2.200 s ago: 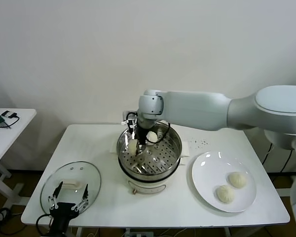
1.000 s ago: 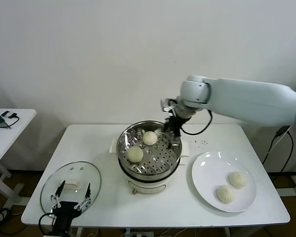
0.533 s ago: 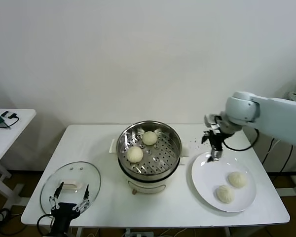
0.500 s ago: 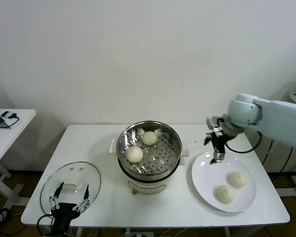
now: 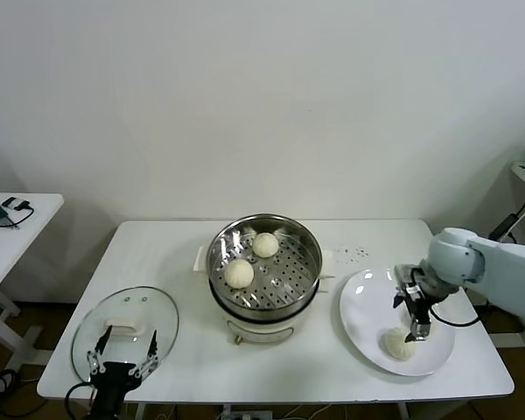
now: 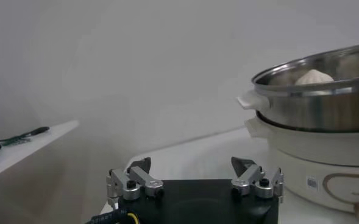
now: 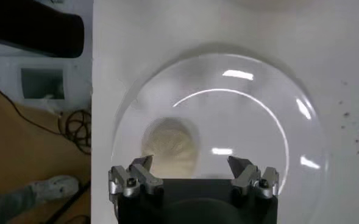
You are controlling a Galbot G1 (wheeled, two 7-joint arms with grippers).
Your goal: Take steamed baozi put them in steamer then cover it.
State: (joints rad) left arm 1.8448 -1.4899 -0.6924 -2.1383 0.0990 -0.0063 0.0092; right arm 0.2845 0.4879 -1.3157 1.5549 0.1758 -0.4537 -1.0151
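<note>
We log the steamer (image 5: 264, 271) at the surface (image 5: 184, 254) centre, with two baozi (image 5: 240, 273) inside at about 9 and 12 o'clock. The cover (image 5: 125, 327) lies at its 8 o'clock. The plate (image 5: 367, 302) sits at 3 o'clock, one baozi visible on it. Our right end effector (image 5: 413, 315) hangs over the plate, jaws wide, holding nothing. Our left end effector (image 5: 121, 365) waits by the cover, jaws wide, holding nothing.
</note>
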